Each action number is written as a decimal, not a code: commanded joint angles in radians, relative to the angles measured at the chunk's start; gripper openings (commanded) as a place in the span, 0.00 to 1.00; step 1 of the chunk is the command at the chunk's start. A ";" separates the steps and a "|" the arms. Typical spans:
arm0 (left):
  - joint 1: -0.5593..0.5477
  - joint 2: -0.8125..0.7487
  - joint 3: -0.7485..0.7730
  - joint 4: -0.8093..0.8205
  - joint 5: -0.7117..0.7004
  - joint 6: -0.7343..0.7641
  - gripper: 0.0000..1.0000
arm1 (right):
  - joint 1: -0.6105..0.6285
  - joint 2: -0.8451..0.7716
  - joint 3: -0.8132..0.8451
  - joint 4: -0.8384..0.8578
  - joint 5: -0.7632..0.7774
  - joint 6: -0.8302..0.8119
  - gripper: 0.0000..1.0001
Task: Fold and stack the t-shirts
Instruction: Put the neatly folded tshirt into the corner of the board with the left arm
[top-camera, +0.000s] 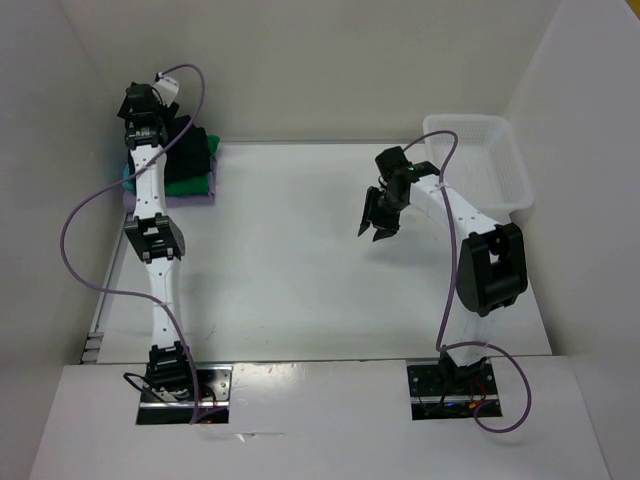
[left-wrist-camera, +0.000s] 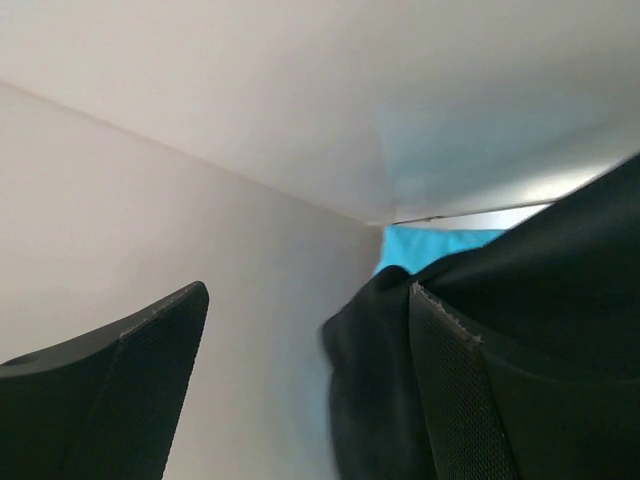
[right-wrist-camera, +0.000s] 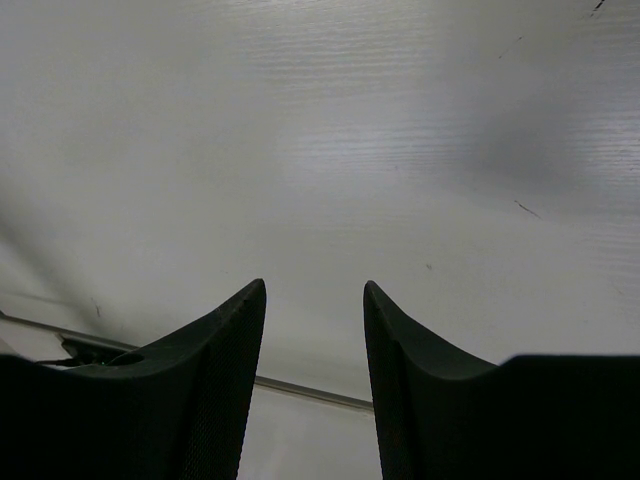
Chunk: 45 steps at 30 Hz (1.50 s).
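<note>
Black, soft, light and limp, the top t-shirt (top-camera: 192, 148) crowns the stack (top-camera: 190, 197) in the far left corner of the table (top-camera: 300, 260), likely best pinched at a folded edge, while the left gripper (left-wrist-camera: 307, 290) above it and the right gripper (top-camera: 376, 225) over mid-table both gape, empty.

Top external camera high at the near edge, looking down on the whole white table (top-camera: 300, 250), left wrist camera tight against the black t-shirt (left-wrist-camera: 560, 280) in the far-left corner, right wrist camera close over the same table.
</note>
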 joint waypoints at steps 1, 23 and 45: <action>0.007 -0.146 0.018 -0.032 -0.039 0.015 0.87 | 0.017 -0.006 0.037 -0.009 0.023 0.007 0.50; 0.082 -0.114 0.018 -0.293 -0.085 -0.064 0.99 | 0.058 -0.035 0.030 -0.013 0.023 0.007 0.51; 0.082 0.091 0.018 0.052 -0.093 0.173 0.88 | 0.195 0.129 0.244 -0.201 0.106 0.041 0.55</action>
